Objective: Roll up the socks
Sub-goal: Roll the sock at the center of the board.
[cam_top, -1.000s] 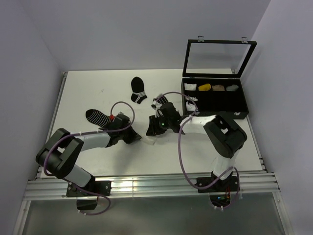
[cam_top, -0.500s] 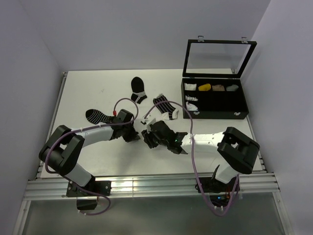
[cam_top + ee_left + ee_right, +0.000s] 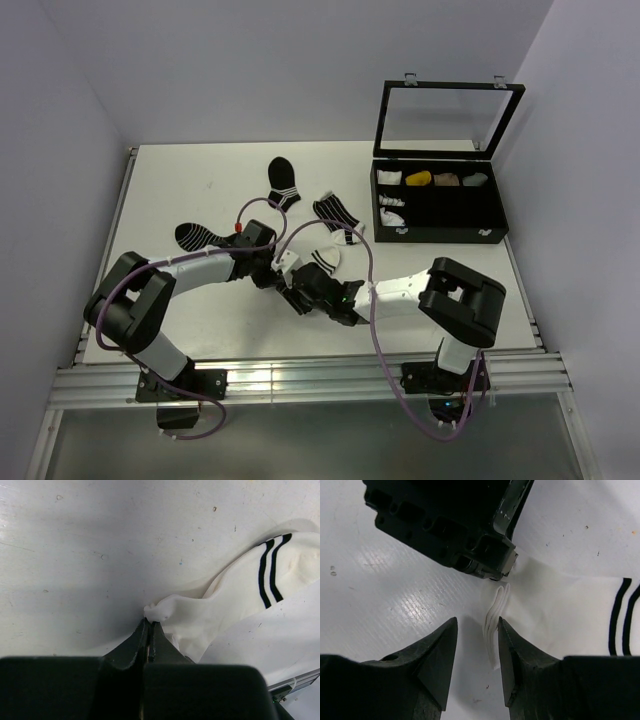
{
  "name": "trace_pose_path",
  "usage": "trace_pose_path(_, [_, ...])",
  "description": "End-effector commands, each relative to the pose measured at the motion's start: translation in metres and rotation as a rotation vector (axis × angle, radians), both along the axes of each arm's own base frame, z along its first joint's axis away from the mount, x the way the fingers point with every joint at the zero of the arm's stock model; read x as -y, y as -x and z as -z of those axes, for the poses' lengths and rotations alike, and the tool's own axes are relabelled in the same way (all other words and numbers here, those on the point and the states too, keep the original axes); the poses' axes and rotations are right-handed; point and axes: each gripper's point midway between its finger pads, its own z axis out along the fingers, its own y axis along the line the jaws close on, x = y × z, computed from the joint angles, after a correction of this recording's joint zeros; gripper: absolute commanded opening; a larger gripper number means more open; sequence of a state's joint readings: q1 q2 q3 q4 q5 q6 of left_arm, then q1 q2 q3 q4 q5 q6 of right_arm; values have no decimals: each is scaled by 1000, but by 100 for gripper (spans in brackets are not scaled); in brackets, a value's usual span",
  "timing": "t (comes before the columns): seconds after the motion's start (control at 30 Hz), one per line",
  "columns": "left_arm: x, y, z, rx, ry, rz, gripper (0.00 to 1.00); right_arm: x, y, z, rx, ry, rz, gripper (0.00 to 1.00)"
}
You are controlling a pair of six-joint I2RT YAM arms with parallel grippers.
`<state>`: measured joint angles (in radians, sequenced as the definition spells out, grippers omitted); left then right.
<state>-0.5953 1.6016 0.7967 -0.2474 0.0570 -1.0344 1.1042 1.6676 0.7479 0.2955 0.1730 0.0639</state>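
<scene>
Left hand (image 3: 150, 626) clamps the white sock (image 3: 235, 600) edge; open right hand (image 3: 476, 627) straddles it.

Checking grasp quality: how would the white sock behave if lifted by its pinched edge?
Probably floppy: the white sock wrinkles and bunches where the left end effector pinches it. Likely light; its folded edge looks thin. It lies flat, so rolling away seems unlikely.

Left fingers (image 3: 136, 642) pressed together at bottom centre, pinching a bunched tip of the white sock (image 3: 235, 592). From the fingers the sock runs up and right across the desk (image 3: 100, 555). Two black stripes (image 3: 262, 575) cross the end farthest from the fingers.
</scene>
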Motion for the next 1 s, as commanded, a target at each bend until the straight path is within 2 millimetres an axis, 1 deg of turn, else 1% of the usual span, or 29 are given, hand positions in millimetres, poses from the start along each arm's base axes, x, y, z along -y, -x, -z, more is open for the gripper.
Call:
trace_pose_path(0.0, [-30, 28, 30, -110, -151, 29, 0, -17, -13, -15, 64, -41, 18, 46])
trace_pose_path(0.23, [-30, 30, 30, -112, -150, 35, 0, -14, -22, -7, 84, -5, 57, 45])
trace_pose_path(0.37, [-29, 30, 30, -113, -144, 35, 0, -14, -22, 0, 73, 11, 55, 45])
trace_pose_path(0.47, [-30, 31, 31, -116, -145, 37, 0, -16, -22, 0, 73, 4, 58, 45])
trace_pose_path(0.67, [-29, 32, 32, -119, -146, 38, 0, -23, -21, -10, 60, -38, 51, 43])
trace_pose_path(0.8, [-28, 31, 32, -116, -140, 34, 0, -25, -20, -11, 51, -49, 53, 41])
trace_pose_path(0.9, [-29, 33, 33, -121, -141, 32, 0, -26, -20, -7, 39, -44, 57, 36])
trace_pose_path(0.93, [-29, 33, 33, -122, -139, 33, 0, -26, -19, -6, 34, -42, 60, 31])
trace_pose_path(0.97, [-29, 33, 33, -120, -139, 32, 0, -26, -20, -6, 33, -43, 62, 29])
